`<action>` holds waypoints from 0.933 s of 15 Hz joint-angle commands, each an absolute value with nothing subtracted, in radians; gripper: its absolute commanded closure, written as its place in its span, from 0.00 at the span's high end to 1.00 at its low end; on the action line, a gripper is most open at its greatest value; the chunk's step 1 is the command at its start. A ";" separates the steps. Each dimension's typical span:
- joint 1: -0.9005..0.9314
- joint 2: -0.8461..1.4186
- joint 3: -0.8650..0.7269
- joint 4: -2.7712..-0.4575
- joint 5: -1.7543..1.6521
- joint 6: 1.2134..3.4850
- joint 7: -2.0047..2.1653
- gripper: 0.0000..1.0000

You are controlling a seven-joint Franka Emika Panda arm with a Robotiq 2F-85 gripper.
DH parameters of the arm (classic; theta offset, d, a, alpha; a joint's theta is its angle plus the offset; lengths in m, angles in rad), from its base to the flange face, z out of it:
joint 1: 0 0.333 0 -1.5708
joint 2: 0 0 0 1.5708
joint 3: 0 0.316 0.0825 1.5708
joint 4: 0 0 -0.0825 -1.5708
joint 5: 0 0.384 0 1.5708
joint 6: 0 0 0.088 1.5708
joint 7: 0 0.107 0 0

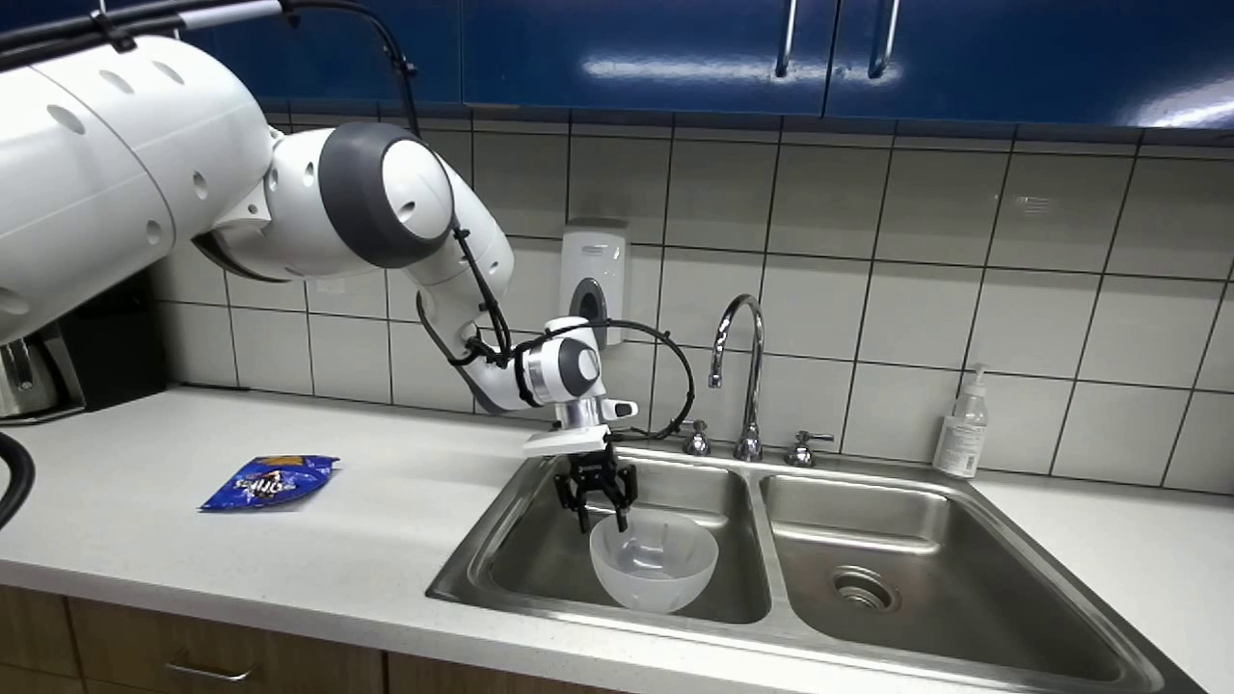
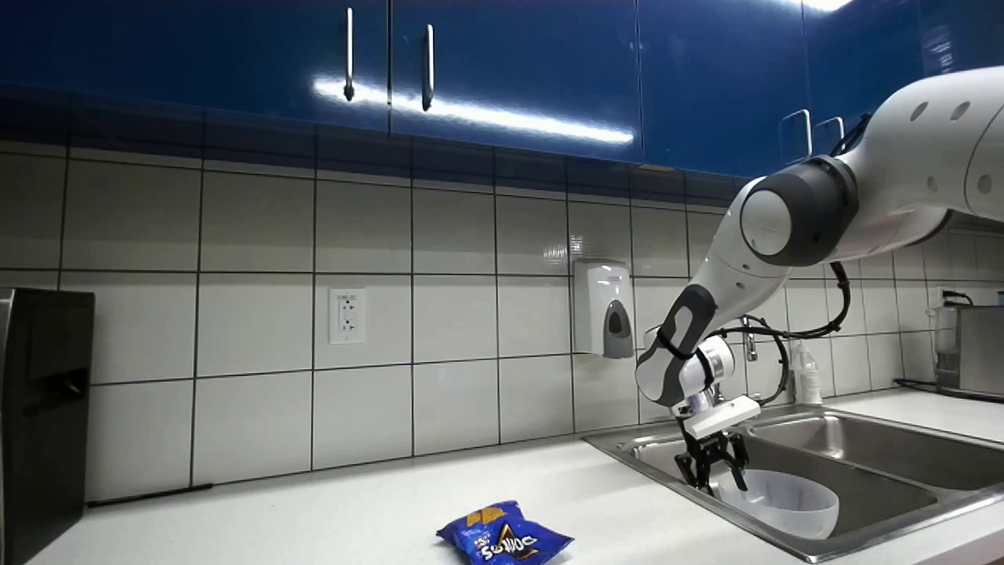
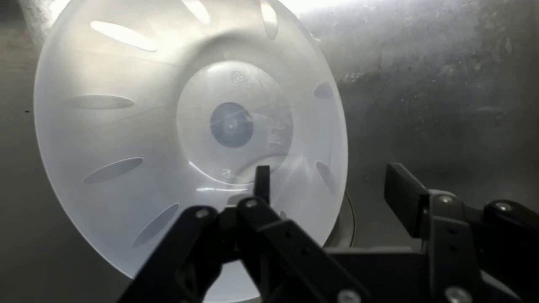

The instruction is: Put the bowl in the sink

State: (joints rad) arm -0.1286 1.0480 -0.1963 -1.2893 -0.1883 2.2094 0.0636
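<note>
The whitish translucent bowl (image 1: 656, 578) is in the left basin of the stainless steel sink (image 1: 774, 578), open side up. It also shows in an exterior view (image 2: 792, 506) with the sink rim (image 2: 863, 543) beside it. My gripper (image 1: 603, 525) is open at the bowl's rim, and it shows in the other picture from outside as well (image 2: 725, 485). In the wrist view the bowl (image 3: 156, 130) fills the left and middle. The gripper's fingers (image 3: 327, 181) stand wide apart, one over the bowl's inside and one outside the rim. The bowl partly hides a drain ring.
A chrome faucet (image 1: 752, 386) stands behind the sink, with handles on both sides. A blue chip packet (image 1: 270, 482) lies on the white counter (image 1: 386, 559). A pump bottle (image 1: 964, 424) stands at the back right. A soap dispenser (image 1: 593, 270) hangs on the wall near the wrist.
</note>
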 commanded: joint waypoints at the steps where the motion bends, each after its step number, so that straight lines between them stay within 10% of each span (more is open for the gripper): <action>1: -0.143 1.027 -0.197 -1.282 -0.193 2.194 0.024 1.00; 14: -0.213 0.743 -0.187 -1.516 -0.174 2.287 -0.059 1.00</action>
State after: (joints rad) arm -0.2005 0.8743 -0.2085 -1.3592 -0.1872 2.2384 -0.0249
